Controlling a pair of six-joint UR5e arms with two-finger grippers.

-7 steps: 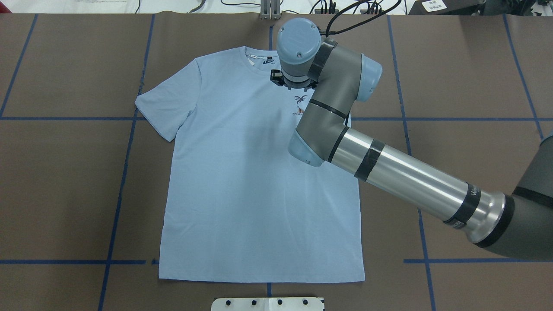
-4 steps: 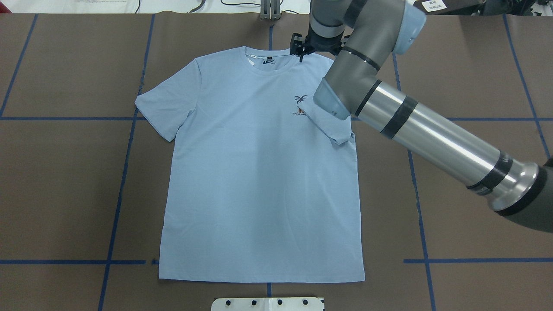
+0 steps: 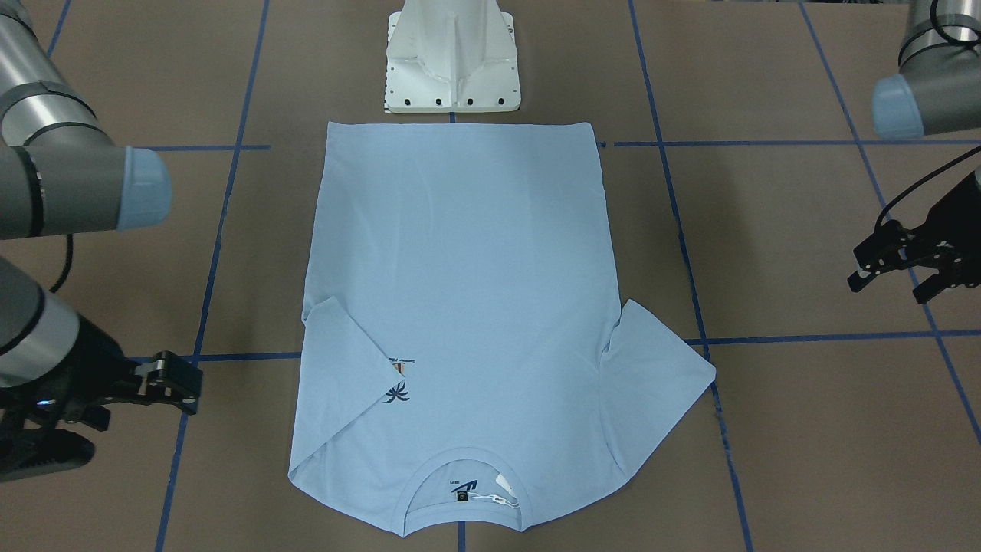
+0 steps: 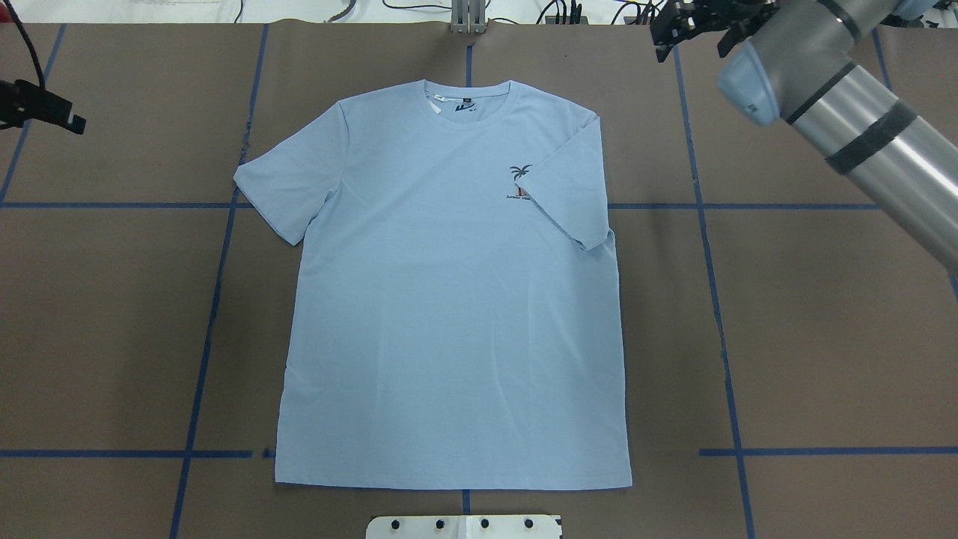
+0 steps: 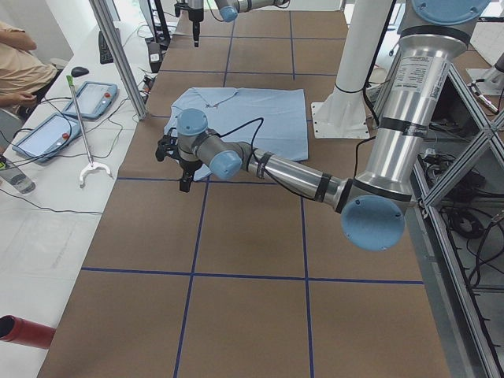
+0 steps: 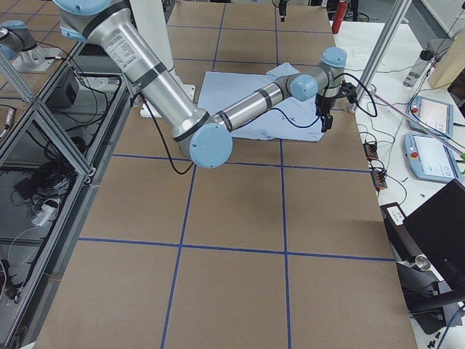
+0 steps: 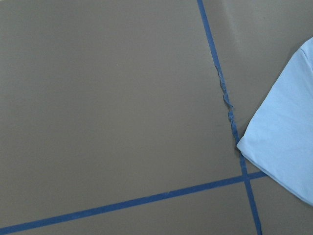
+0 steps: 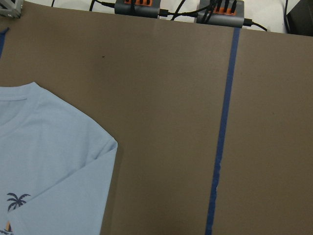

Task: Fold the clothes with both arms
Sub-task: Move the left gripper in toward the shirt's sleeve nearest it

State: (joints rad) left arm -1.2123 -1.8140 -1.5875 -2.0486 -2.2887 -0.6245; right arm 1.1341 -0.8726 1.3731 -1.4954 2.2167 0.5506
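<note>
Right end effector [image 4: 690, 37], apparently open, hovers well apart from T-shirt [image 4: 449, 299].

Brown tabletop [image 4: 112, 314], divided into a grid by blue tape lines [image 4: 208, 329]. A white pedestal base [image 3: 452, 57] is seen at one long edge, and two grey power strips [image 8: 137, 7] past the opposite edge. On a white side bench [image 5: 47, 228] are laid two tablets [image 5: 98, 98], a white hooked rod [image 5: 81, 130] and a red cylinder [image 5: 27, 331]. A seated person [image 5: 20, 67] is partly shown beside the bench.
</note>
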